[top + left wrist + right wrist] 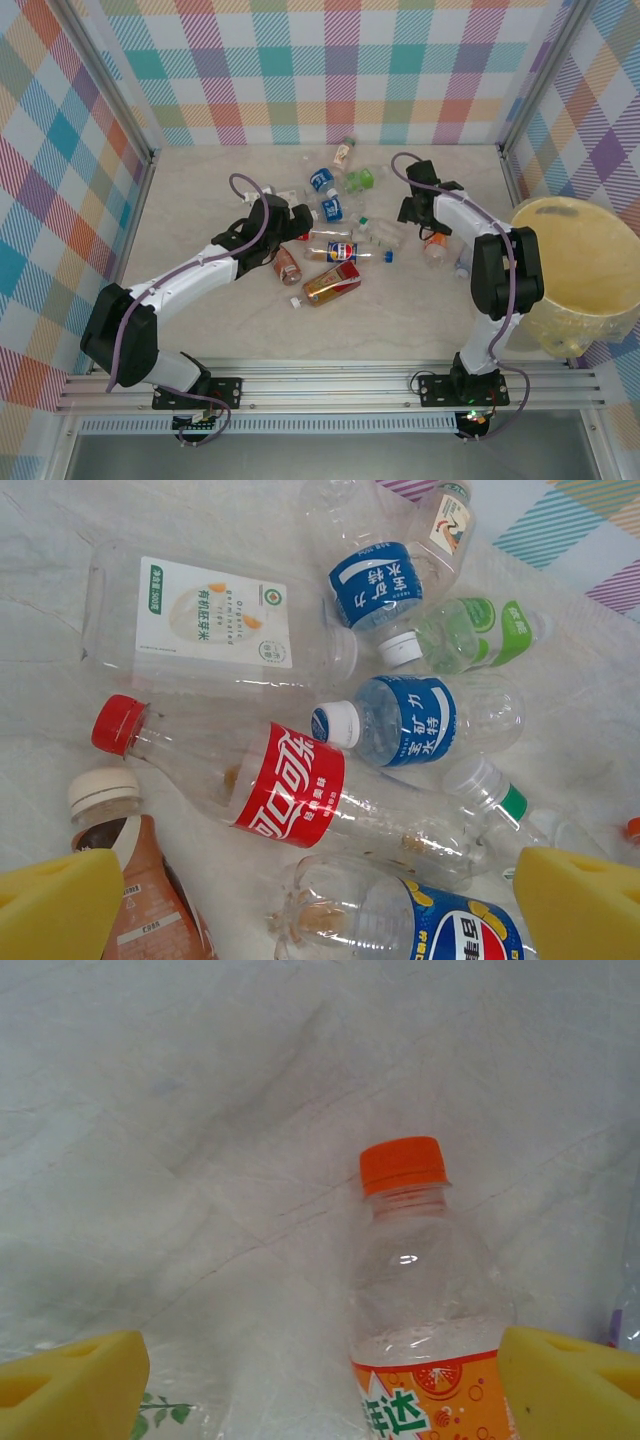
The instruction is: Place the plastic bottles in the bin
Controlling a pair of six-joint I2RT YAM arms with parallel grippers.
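Both my grippers stand wide open over the plastic bottles, gripping nothing.
The bin (560, 325) stands at the table's (200, 250) right edge, near the front corner; the plastic bottles (335, 225) lie scattered mid-table, outside it. My left gripper (318, 900) hangs spread above the Coca-Cola bottle (290, 790) and the Pepsi bottle (440, 925), touching neither. My right gripper (320, 1380) straddles the orange-capped bottle (425, 1310), which lies just beside my right pad (570, 1385); I cannot tell whether they touch.
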